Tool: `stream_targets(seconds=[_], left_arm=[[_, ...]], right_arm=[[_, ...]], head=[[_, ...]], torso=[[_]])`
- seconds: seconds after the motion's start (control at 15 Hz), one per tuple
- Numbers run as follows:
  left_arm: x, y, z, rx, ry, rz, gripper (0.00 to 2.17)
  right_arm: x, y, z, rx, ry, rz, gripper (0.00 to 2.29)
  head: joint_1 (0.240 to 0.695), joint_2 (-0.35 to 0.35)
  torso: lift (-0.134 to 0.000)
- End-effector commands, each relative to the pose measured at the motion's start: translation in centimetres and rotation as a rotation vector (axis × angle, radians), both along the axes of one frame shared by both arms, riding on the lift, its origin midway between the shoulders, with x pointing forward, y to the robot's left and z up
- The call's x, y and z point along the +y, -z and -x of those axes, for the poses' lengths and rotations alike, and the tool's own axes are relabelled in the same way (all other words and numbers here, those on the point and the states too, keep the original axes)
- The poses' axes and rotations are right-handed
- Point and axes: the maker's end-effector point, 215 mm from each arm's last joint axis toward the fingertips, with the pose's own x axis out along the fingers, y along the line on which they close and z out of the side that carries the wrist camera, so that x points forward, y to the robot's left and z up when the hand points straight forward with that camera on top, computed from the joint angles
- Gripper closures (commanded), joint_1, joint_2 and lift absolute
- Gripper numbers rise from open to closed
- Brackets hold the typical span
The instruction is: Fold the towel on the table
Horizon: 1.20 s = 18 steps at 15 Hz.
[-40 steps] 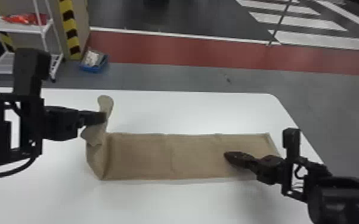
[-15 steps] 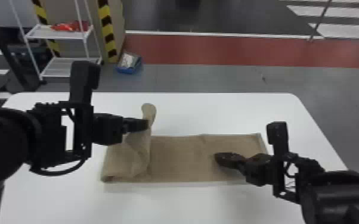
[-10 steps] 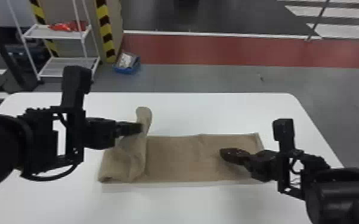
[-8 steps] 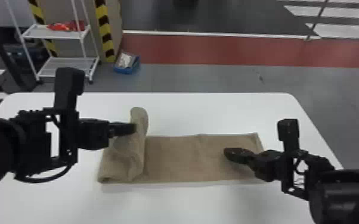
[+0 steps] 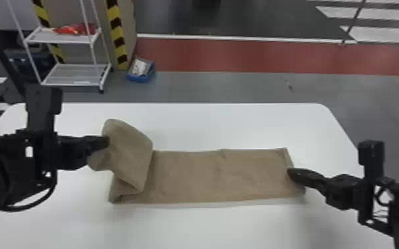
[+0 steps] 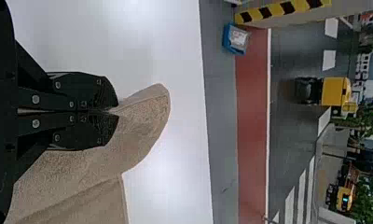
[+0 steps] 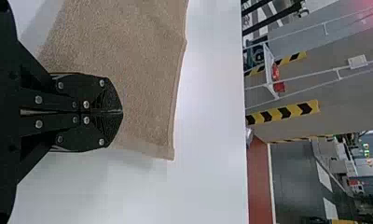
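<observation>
While the left gripper (image 5: pixel 106 143) pinches a raised part of the towel (image 5: pixel 189 177) between closed fingers, the rest lies in a long strip on the table (image 5: pixel 208 226). The right gripper (image 5: pixel 291 173) is closed at the strip's right end; I cannot tell whether it grips cloth.

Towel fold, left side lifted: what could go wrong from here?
1. Crooked fold: the left gripper pinches the towel with the lifted part bunched and slanted, so it may land askew or creased.
2. Sliding: the right gripper is shut at the towel's right end with no cloth visible between its fingertips. If it isn't pressing down, a left-arm pull could drag the flat part across the table.
3. Snagging: if it is pressing, moving it sideways might ruck that end.
</observation>
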Motion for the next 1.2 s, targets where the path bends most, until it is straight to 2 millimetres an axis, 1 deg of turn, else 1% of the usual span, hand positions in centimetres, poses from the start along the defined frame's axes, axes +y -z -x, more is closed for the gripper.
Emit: stream_targets(seconds=[0.0, 0.07, 0.13, 0.2, 0.33, 0.4, 0.47, 0.6, 0.67, 0.73, 0.8, 0.87, 0.93, 1.07, 1.13], left_arm=[[2.6, -0.1, -0.8, -0.065, -0.06, -0.054, 1.71], [3.6, -0.5, -1.1, -0.101, -0.082, -0.072, 1.71], [4.7, -0.9, -1.1, -0.135, -0.104, -0.093, 1.71], [5.4, -0.8, -1.0, -0.139, -0.116, -0.112, 1.71], [7.1, 0.1, 0.0, -0.124, -0.149, -0.161, 1.71], [8.4, 0.7, 0.8, -0.108, -0.166, -0.164, 1.71], [8.9, 1.5, 1.5, -0.092, -0.17, -0.161, 1.71], [9.1, 2.6, 2.4, -0.069, -0.17, -0.17, 1.71], [9.7, 3.0, 2.8, -0.062, -0.18, -0.191, 1.71], [10.3, 3.3, 3.1, -0.056, -0.191, -0.214, 1.68], [11.0, 3.4, 3.5, -0.054, -0.203, -0.244, 1.41], [12.0, 3.4, 3.8, -0.053, -0.223, -0.285, 0.66], [12.9, 3.5, 4.2, -0.05, -0.246, -0.321, 0.03], [13.7, 3.7, 4.6, -0.046, -0.264, -0.336, 0.0], [14.3, 4.2, 4.8, -0.034, -0.275, -0.35, 0.0]], right_arm=[[-1.8, -0.2, 0.5, -0.021, 0.016, 0.009, 1.58], [-2.5, -0.8, 0.9, -0.031, 0.023, -0.011, 1.58], [-3.2, -1.8, 1.2, -0.052, 0.035, -0.027, 1.58], [-3.9, -2.8, 1.2, -0.072, 0.047, -0.036, 1.58], [-6.2, -4.0, 1.3, -0.092, 0.079, -0.051, 1.58], [-6.8, -4.3, 1.3, -0.098, 0.085, -0.051, 1.58], [-7.2, -4.6, 1.2, -0.102, 0.089, -0.047, 1.58], [-7.2, -4.7, 1.2, -0.105, 0.089, -0.052, 1.58], [-7.1, -4.8, 1.0, -0.108, 0.091, -0.059, 1.35], [-7.1, -4.8, 0.9, -0.112, 0.096, -0.059, 0.91], [-7.3, -4.8, 0.8, -0.115, 0.101, -0.054, 0.65], [-7.4, -4.7, 0.6, -0.12, 0.107, -0.052, 0.49], [-7.8, -4.2, 0.2, -0.126, 0.119, -0.041, 0.43], [-8.9, -3.0, 0.1, -0.134, 0.133, -0.012, 0.43], [-9.8, -2.6, 0.3, -0.141, 0.145, -0.008, 0.43]], head=[[0.695, -0.049], [0.695, -0.048], [0.695, -0.045], [0.695, -0.034], [0.695, -0.031], [0.695, -0.031], [0.695, -0.034], [0.695, -0.033], [0.695, -0.032], [0.695, -0.03], [0.695, -0.027], [0.695, -0.018], [0.695, -0.012], [0.695, 0.002], [0.695, 0.005]], torso=[[-0.124], [-0.124], [-0.124], [-0.124], [-0.124], [-0.124], [-0.124], [-0.124], [-0.124], [-0.124], [-0.124], [-0.124], [-0.124], [-0.124], [-0.124]])
